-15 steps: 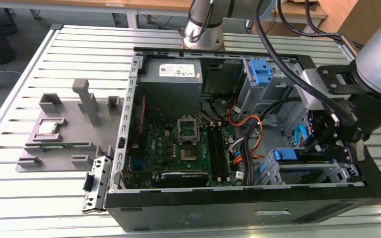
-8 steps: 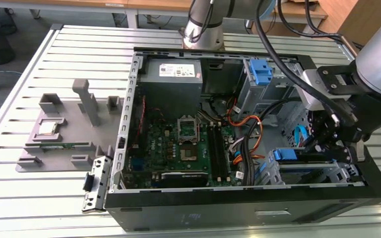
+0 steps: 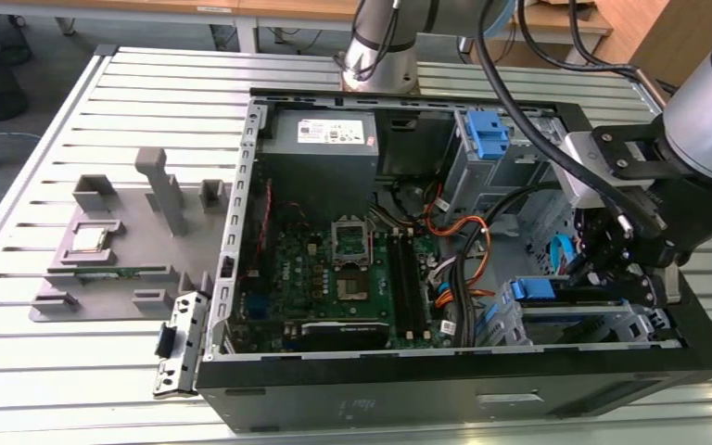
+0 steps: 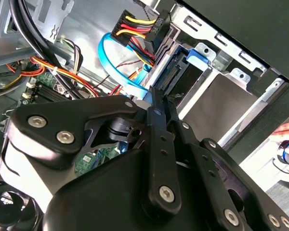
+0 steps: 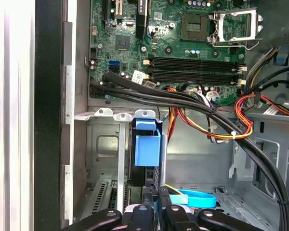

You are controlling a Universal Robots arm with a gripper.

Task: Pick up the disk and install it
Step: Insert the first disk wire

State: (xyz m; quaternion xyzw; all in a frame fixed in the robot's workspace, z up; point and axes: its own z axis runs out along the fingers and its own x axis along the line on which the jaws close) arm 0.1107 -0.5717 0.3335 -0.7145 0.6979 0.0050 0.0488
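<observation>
The disk (image 3: 552, 289) sits edge-up in the drive cage at the open computer case's near corner, on the exterior view's right. Its blue carrier tab (image 5: 147, 144) shows in the first wrist view. In the second wrist view its connector end (image 4: 176, 77) faces me. My gripper (image 3: 593, 276) hangs just above that end. The black fingers (image 4: 156, 125) stand together with only a thin slit between them, shut (image 5: 157, 207) right at the disk's rear edge. Whether the tips touch the disk is hidden.
A blue data cable (image 5: 192, 197) and orange, red and yellow power wires (image 4: 135, 29) lie beside the cage. Thick black cables (image 5: 183, 98) cross above it. The motherboard (image 3: 331, 269), grey power supply (image 3: 319, 130) and a blue bracket (image 3: 486, 134) fill the case. A grey fixture (image 3: 121, 241) stands on the slatted table.
</observation>
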